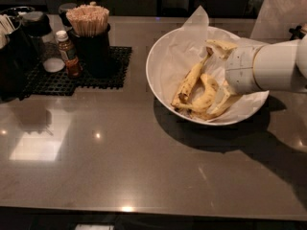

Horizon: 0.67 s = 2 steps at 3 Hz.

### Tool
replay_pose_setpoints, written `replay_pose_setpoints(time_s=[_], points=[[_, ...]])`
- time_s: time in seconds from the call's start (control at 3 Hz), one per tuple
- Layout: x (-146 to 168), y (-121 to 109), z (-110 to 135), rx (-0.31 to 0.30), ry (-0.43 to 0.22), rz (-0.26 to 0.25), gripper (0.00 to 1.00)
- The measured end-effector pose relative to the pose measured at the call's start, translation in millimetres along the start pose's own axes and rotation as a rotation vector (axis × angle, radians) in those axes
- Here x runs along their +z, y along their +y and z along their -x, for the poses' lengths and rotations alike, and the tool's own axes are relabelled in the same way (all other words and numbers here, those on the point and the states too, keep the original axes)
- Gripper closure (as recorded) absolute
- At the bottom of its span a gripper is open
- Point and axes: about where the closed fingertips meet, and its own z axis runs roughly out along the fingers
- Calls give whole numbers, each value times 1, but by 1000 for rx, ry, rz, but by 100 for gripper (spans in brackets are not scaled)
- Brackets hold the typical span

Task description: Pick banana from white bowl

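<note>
banana (191, 82) is lying inside the white bowl (149, 66), just beside the gripper (230, 75), toward the bowl's middle from it, its dark stem pointing at the far rim. i am watching the gripper hanging low over the bowl's right part; it is wide open.

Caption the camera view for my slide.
Robot arm over white bowl, gripper at its right side, near the long-stemmed banana.
</note>
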Motion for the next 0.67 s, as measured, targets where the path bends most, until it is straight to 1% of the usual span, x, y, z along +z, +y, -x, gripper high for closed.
replay_pose_setpoints(time_s=[0.33,0.67], points=[[2,-8,5,-62,-1,-27,35],[6,-10,12,-117,-14,-26,59]])
